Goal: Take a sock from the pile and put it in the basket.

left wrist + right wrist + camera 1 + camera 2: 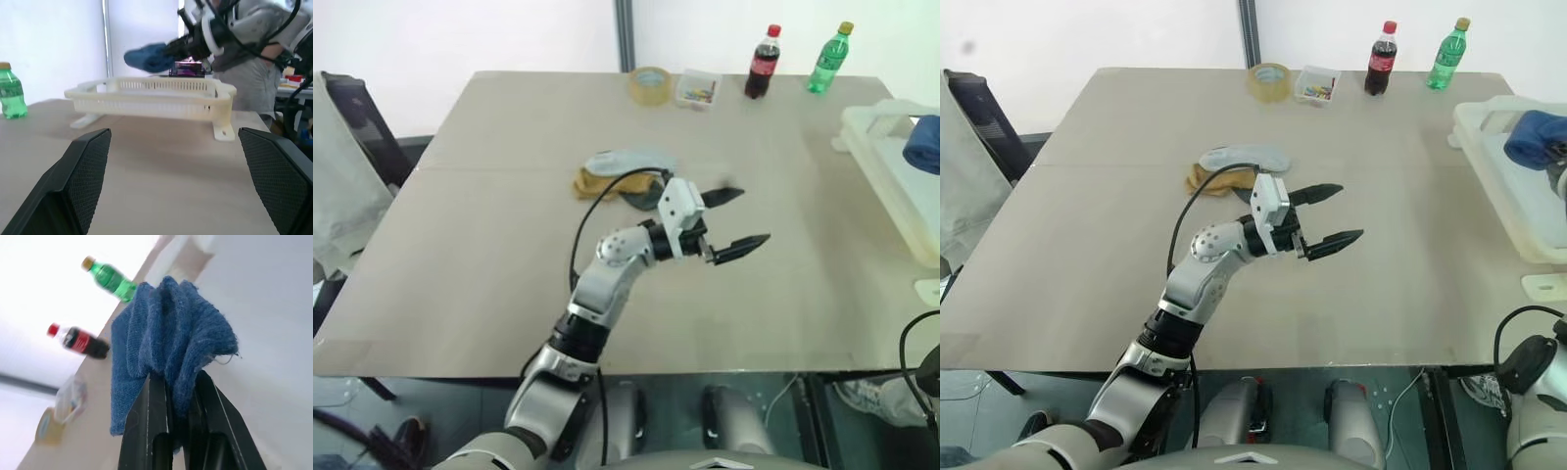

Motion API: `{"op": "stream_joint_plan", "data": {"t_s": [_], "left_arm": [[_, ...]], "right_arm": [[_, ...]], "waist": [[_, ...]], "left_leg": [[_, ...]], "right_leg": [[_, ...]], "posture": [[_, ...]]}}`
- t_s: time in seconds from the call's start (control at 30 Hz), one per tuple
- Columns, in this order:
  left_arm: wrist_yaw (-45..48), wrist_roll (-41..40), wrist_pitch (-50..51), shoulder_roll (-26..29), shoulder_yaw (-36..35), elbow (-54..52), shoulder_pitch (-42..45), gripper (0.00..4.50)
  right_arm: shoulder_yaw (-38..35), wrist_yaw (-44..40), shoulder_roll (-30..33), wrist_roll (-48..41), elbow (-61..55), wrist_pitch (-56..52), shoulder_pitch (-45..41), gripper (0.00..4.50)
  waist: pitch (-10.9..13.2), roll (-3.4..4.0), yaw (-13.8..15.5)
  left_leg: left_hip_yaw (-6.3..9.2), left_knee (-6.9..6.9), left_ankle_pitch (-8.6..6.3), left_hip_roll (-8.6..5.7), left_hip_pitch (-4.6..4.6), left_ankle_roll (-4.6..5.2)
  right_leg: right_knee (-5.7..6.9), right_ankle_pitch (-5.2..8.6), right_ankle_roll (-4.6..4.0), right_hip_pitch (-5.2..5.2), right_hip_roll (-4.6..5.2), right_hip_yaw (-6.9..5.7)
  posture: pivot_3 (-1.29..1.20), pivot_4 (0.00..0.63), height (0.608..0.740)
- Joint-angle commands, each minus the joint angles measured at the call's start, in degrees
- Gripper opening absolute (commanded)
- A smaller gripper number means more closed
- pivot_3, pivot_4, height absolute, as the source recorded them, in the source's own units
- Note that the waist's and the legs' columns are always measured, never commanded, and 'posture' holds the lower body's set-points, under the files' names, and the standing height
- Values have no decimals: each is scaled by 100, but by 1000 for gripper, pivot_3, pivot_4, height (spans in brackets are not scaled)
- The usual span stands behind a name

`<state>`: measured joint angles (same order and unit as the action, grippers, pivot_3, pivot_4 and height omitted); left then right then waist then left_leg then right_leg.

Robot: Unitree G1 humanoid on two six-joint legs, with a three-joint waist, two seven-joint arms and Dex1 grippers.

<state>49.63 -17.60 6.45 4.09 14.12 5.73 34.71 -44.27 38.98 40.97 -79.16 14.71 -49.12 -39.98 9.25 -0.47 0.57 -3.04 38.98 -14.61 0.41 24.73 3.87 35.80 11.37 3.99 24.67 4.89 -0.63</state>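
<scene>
basket (891,157) cut off by picture edge

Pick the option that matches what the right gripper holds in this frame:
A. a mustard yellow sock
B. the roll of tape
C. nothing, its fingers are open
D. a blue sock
D: the right gripper is shut on a bunched blue sock, which the left wrist view shows held above the cream-white basket.

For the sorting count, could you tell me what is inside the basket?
Nothing shows inside the basket; the part of its floor in view is bare. The right gripper holds a blue sock above it.
</scene>
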Motion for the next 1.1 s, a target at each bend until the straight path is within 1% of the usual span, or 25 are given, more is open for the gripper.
{"op": "stream_joint_plan", "data": {"t_s": [0.03,0.07,0.1,0.13,0.17,0.2,0.23,0.33,0.37,0.4,0.43,0.53,0.57,0.63,0.73,0.87,0.97,1.03,1.1], "left_arm": [[-57,-74,-120,-146,-90,0,191,4500],[-60,-69,-120,-163,-102,10,214,4500],[-60,-64,-123,-174,-111,17,226,4500],[-60,-64,-122,-182,-118,19,232,4500],[-61,-67,-118,-190,-125,19,231,4500],[-60,-65,-120,-191,-124,18,228,4500],[-51,-57,-123,-178,-118,11,215,4500],[-56,-62,-90,-155,-124,-12,185,4500],[-69,-65,-65,-147,-131,-19,174,4500],[-86,-67,-39,-139,-140,-23,168,4500],[-97,-68,-27,-131,-147,-28,163,4500],[-121,-49,0,-73,-163,-53,145,4500],[-134,-35,11,-32,-179,-71,136,4500],[-214,-14,100,137,-296,-138,95,4500],[-323,90,125,459,-479,-255,-31,4500],[-556,158,216,931,-818,-409,-133,4500],[-736,78,512,1275,-1160,-645,-224,4500],[-921,10,846,1557,-1427,-1011,-501,4500],[-1040,-33,1105,1743,-1567,-1328,-794,4500]], "right_arm": [[-93,-297,115,548,621,603,-326,75],[-81,-372,119,665,772,674,-375,75],[-81,-463,111,737,897,714,-431,429],[-96,-526,95,784,988,744,-482,879],[-116,-545,78,826,1055,765,-520,1134],[-119,-557,71,877,1104,762,-538,1670],[-121,-580,40,895,1108,748,-557,2004],[-152,-507,-33,984,1069,743,-585,3561],[-181,-424,-51,1024,1051,771,-588,3857],[-209,-374,-65,1046,1031,782,-591,4373],[-251,-299,-87,1053,993,787,-590,4451],[-326,-19,-143,1111,688,708,-476,4451],[-341,112,-166,1123,508,660,-416,4451],[-151,146,-120,1285,-209,598,-247,4451],[436,-540,51,1531,-1170,433,21,4451],[1107,-2070,-12,1181,-2206,-1,576,4451],[1627,-3245,-104,978,-2971,-235,1350,4451],[2166,-4186,-114,1497,-3381,57,2154,4451],[2456,-4843,-160,1975,-3479,447,2663,4451]], "waist": [[-1,2,-9],[0,4,-11],[0,4,-12],[0,4,-13],[0,5,-17],[0,5,-18],[-1,5,-17],[0,5,-14],[-1,5,-8],[-1,5,3],[-1,5,9],[-1,5,13],[-1,5,14],[-1,6,8],[-2,16,-11],[-5,21,-107],[-4,18,-126],[-5,17,-122],[-4,19,-104]], "left_leg": [[-3,0,0,0,-1,1],[-7,0,-1,0,-1,1],[-10,0,-1,1,-1,1],[-11,0,-1,1,-1,2],[-12,0,-1,2,-1,2],[-14,0,-2,2,-1,3],[-15,0,-2,4,-1,3],[-15,0,-3,7,-1,5],[-15,1,-3,8,-1,5],[-15,1,-3,8,-1,5],[-16,1,-3,9,-1,5],[-17,1,-4,9,0,6],[-18,1,-4,10,0,6],[-17,1,-4,11,0,6],[-19,1,-4,14,-1,7],[-19,1,-4,22,-6,7],[-17,4,-4,26,-7,7],[-8,8,-4,32,-4,7],[-7,8,-5,31,-1,8]], "right_leg": [[1,0,0,1,0,2],[1,-1,1,2,0,6],[1,-1,3,4,0,9],[1,-2,4,4,0,9],[1,-2,4,4,0,10],[1,-2,4,5,-1,12],[1,-2,4,5,-1,12],[0,-3,5,5,0,12],[0,-3,5,5,-1,12],[0,-3,5,5,0,12],[0,-3,5,5,0,12],[0,-3,5,5,0,13],[0,-3,5,5,0,13],[0,-3,5,6,0,13],[3,-3,5,8,0,15],[6,-3,5,8,-5,17],[7,-4,5,6,-8,16],[7,-4,6,3,-8,9],[7,-4,6,3,-2,8]], "posture": [[0,150,740],[0,150,740],[0,150,740],[0,150,740],[0,150,740],[0,150,740],[0,150,740],[0,150,740],[0,150,740],[0,150,740],[0,150,740],[0,150,740],[0,150,740],[0,150,740],[0,150,740],[0,150,740],[0,150,740],[0,150,740],[0,150,740]]}}
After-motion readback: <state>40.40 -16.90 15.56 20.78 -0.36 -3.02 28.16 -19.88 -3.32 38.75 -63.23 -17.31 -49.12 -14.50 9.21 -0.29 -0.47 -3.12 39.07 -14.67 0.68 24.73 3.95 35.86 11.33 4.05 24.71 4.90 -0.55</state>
